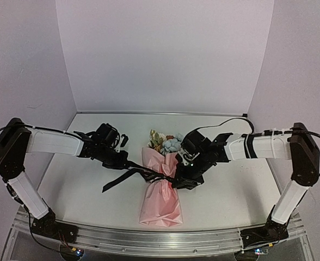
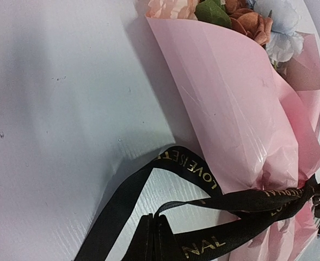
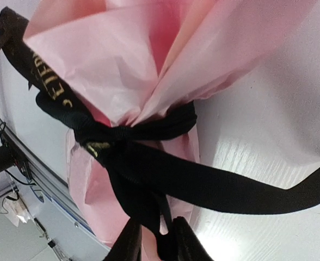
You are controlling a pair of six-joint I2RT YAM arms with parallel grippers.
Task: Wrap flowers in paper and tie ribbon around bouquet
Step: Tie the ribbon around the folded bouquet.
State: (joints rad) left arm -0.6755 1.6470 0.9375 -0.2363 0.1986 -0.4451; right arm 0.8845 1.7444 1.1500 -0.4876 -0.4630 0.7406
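The left gripper [image 1: 126,162] reaches in from the left over the white table [image 1: 233,187]. Its fingers are pressed fully together on a strand of the long, narrow black satin ribbon with gold lettering [image 2: 188,163], which the left wrist view shows running into the closed tips. A loose tail of that ribbon lies on the table towards the near left.

In the middle lies the bouquet [image 1: 160,202], a pale pink paper cone with its wide end towards the near edge. The small bunch of blue, cream and orange-brown artificial flowers [image 1: 165,142] shows at the far end. The thin, slightly glossy pink wrapping paper [image 3: 105,60] is pinched in at the waist, where the ribbon circles it and crosses in a knot.

Just right of the knot, the right gripper [image 1: 183,181] points down at the bouquet. Its fingers stand a little apart, and a hanging ribbon tail passes between them. Whether they press on it cannot be told.
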